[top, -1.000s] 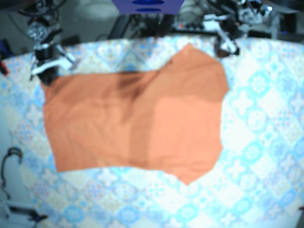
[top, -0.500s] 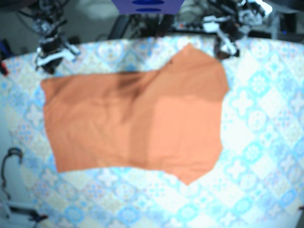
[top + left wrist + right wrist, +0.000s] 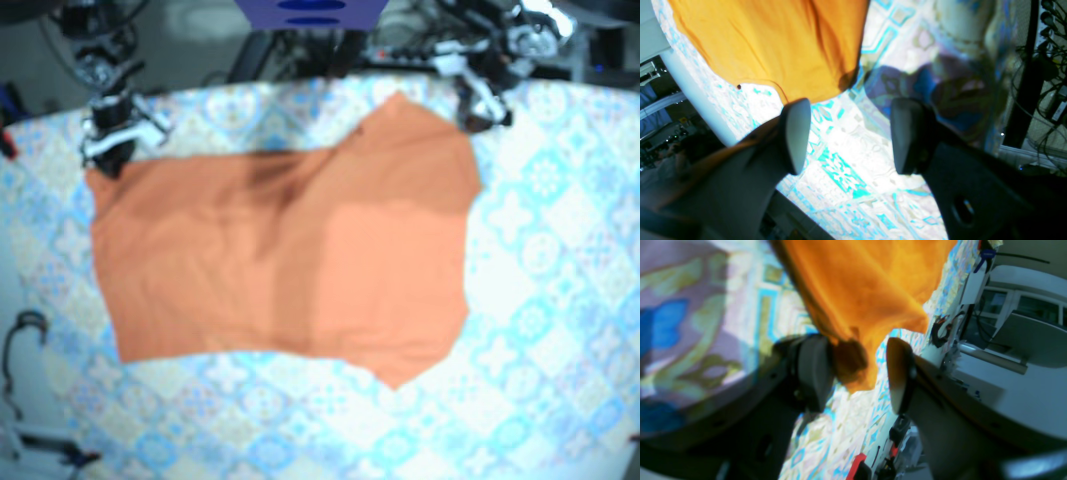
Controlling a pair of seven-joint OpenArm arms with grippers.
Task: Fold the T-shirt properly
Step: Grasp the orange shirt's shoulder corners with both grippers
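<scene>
**T-shirt (image 3: 290,260) spread flat, both pincers open at its far edge**

The orange T-shirt lies across the middle of the blue-patterned tablecloth (image 3: 540,300). One pointed corner reaches toward the far edge of the table and another toward the near edge. A paler rectangular panel shows on the half nearer the left arm.

The left gripper (image 3: 850,136) is at the shirt's far corner on the right of the base view. Its jaws stand wide apart with only tablecloth between them. The hem of the orange fabric lies just beyond the fingertips, not held.

The right gripper (image 3: 857,373) is at the opposite far corner. Its jaws are also parted. A bunched corner of the shirt sits between them, touching one jaw and clear of the other, so the cloth is not clamped.
</scene>
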